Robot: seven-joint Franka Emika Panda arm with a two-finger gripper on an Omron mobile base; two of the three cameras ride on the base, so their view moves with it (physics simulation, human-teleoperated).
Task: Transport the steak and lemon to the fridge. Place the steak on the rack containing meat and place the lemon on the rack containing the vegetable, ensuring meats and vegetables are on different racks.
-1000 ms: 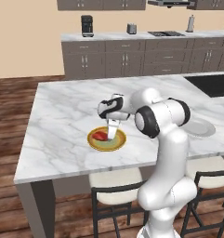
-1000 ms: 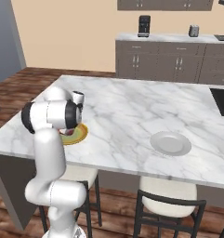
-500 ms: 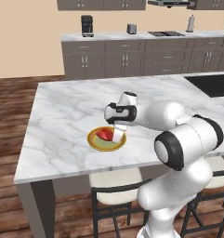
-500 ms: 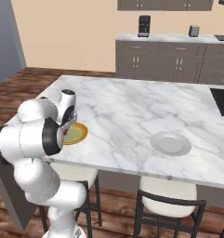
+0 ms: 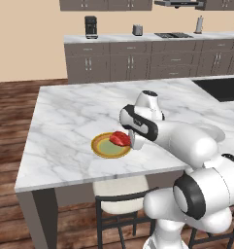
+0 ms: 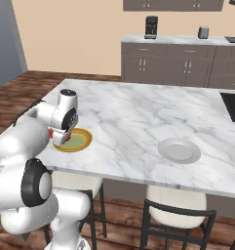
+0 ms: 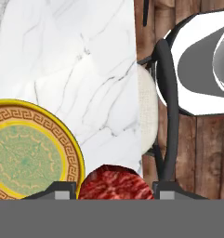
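Note:
The steak (image 5: 119, 138), a flat bright red slab, hangs just over the right rim of the yellow-rimmed plate (image 5: 105, 147) on the marble island. My gripper (image 5: 131, 141) is shut on it. In the hand view the steak (image 7: 114, 182) sits between my two fingertips (image 7: 62, 190), with the plate (image 7: 25, 155) to its left and the counter edge close on the right. From the right base view the gripper (image 6: 59, 137) hovers at the plate's (image 6: 78, 141) left side. The lemon is out of view. A tall grey body (image 6: 2, 44) at the far left may be the fridge; its racks are out of view.
An empty white plate (image 6: 179, 150) lies further right on the island (image 5: 79, 116). Stools (image 5: 119, 194) stand under the near edge, one right below my hand (image 7: 165, 93). A dark basin (image 5: 220, 88) is set into the island's far right. Grey cabinets line the back wall.
My arm has folded and swung round toward the base. The steak has come up off the plate's middle and shifted toward its near-right rim, still in my grip.

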